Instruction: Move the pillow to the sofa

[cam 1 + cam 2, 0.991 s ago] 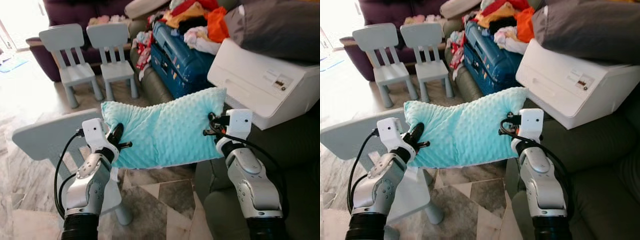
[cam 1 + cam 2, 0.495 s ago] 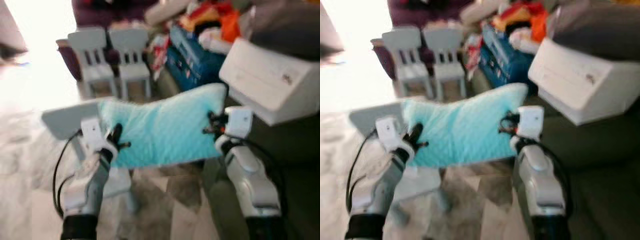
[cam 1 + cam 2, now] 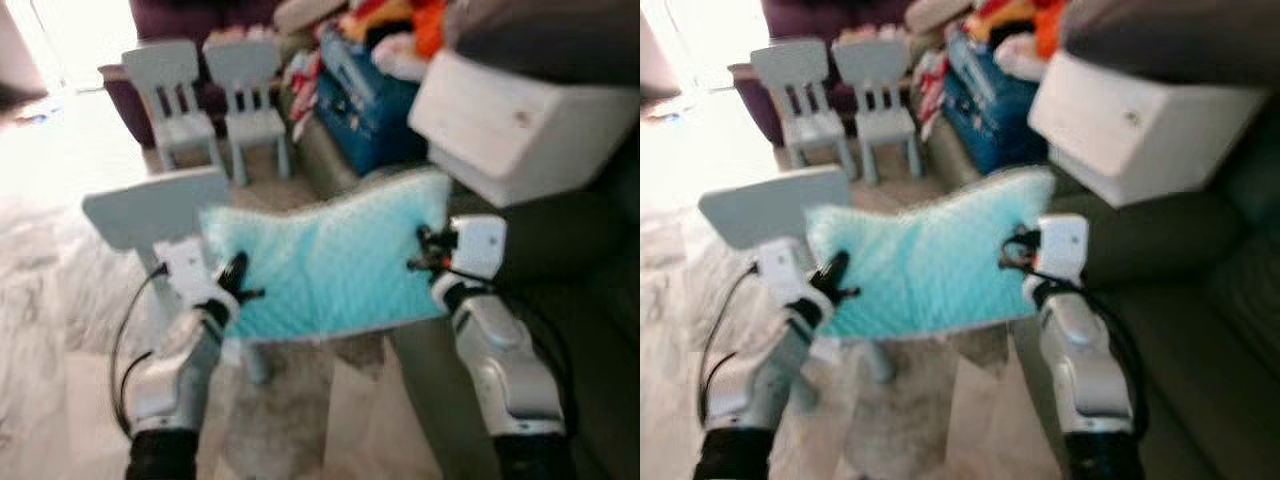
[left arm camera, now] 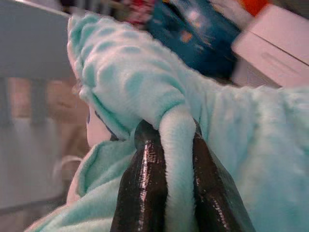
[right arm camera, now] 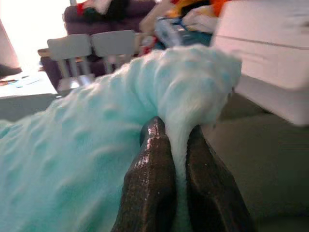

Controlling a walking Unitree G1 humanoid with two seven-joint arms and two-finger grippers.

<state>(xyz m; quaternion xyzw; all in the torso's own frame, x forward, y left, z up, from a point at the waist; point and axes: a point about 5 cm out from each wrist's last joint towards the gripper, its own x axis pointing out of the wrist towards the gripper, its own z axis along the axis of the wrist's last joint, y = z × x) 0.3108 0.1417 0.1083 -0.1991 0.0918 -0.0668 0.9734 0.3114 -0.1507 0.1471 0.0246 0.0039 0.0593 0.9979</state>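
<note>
The mint-green dimpled pillow [image 3: 325, 262] is held in the air in front of the robot, stretched between the two pincers. Its long axis runs across the view nearly level from about 9 o'clock to 3 o'clock, though the right-hand corner sits slightly higher than the left; the broad face is turned toward the camera and the lower edge hangs free above the marble floor [image 3: 60, 330].

The left pincer [image 3: 236, 283] is closed on the pillow's left edge; in the left wrist view a fold of the fabric is seen squeezed between the two black fingers [image 4: 142, 186]. The right pincer [image 3: 422, 250] is closed on the pillow's upper right corner, and in the right wrist view the fabric is likewise pinched between its fingers [image 5: 149, 188].

Just behind the pillow's left end a pale blue child's chair [image 3: 150, 205] is seen, with two more such chairs [image 3: 215, 95] farther off at 11 o'clock. The dark grey-green sofa [image 3: 590, 300] lies at 3 o'clock, beside the right arm. A white box-like appliance [image 3: 510, 125] rests on it at 1 o'clock, with a blue suitcase [image 3: 365, 105] and heaped clothes beyond. The head views are blurred.
</note>
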